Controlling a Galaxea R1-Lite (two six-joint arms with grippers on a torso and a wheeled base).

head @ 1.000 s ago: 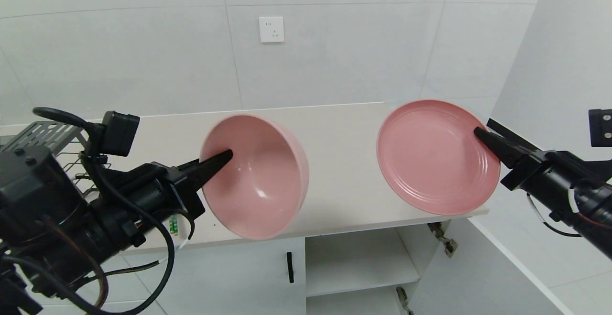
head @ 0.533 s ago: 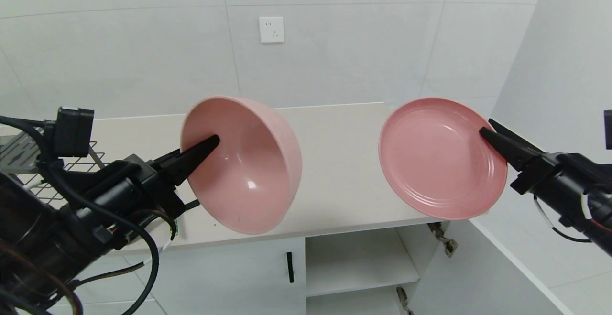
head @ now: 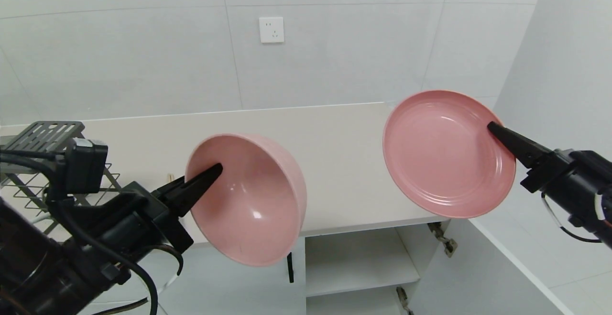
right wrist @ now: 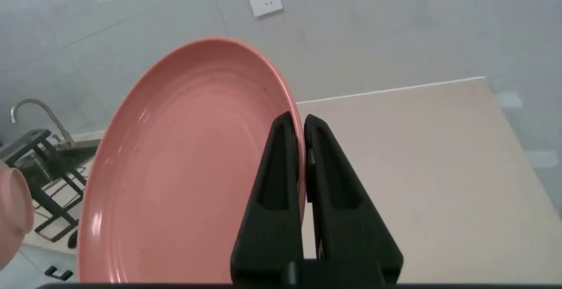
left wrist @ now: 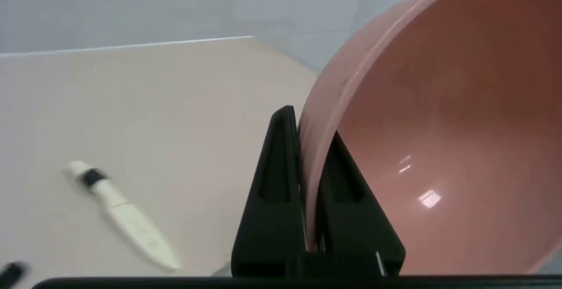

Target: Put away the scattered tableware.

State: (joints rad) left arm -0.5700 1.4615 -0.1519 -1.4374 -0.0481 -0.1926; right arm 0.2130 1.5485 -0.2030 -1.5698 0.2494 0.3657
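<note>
My left gripper [head: 210, 171] is shut on the rim of a pink bowl [head: 253, 200], held tilted on its side in front of the counter's edge. The wrist view shows the bowl [left wrist: 439, 122] with its rim clamped by my left gripper [left wrist: 309, 162]. My right gripper [head: 497, 131] is shut on the rim of a pink plate [head: 442, 152], held nearly upright above the counter's right end. In the right wrist view the plate [right wrist: 189, 166] is pinched at its edge by my right gripper [right wrist: 304, 148].
A cream-handled knife [left wrist: 127, 214] lies on the beige counter [head: 334, 147]. A dark wire dish rack [head: 38, 138] stands at the far left. Below, an open white cabinet [head: 358, 262] shows bare shelves, its door swung out to the right. A white wall rises at the right.
The left arm has moved the bowl a little towards the counter's front edge. The right arm has lifted the plate a little and shifted it to the right.
</note>
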